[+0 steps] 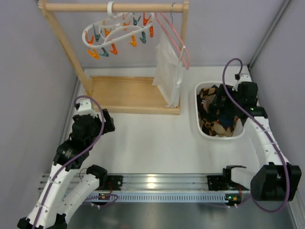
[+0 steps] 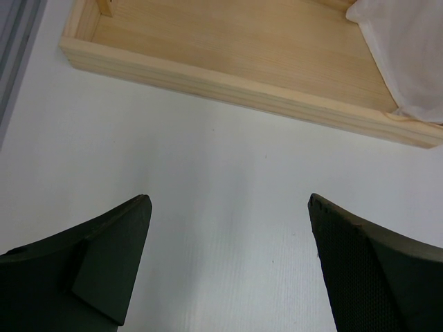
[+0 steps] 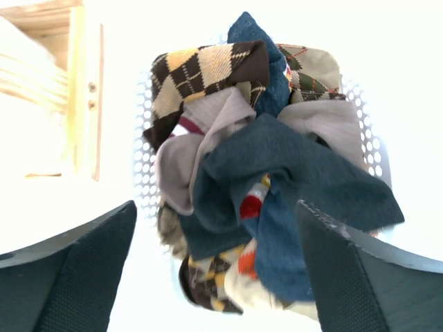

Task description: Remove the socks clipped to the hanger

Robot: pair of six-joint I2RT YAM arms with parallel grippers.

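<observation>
The socks (image 1: 217, 117) lie piled in a white perforated basket (image 1: 198, 114) at the right: argyle brown, teal-blue and grey ones (image 3: 277, 166). The white hanger (image 1: 119, 33) with orange and teal clips hangs from the wooden rail at the back, and I see no sock in its clips. My right gripper (image 1: 224, 102) hovers over the basket. In the right wrist view it (image 3: 216, 207) is open, its fingers apart on either side of the pile and gripping nothing. My left gripper (image 1: 106, 123) is open over bare table (image 2: 228, 200), short of the rack's wooden base.
The wooden rack's base tray (image 1: 128, 93) (image 2: 242, 62) lies at the back centre. A white garment (image 1: 167, 71) (image 2: 408, 48) hangs from a pink wire hanger (image 1: 177, 40) on the rail (image 1: 114, 7). Grey walls close in on both sides.
</observation>
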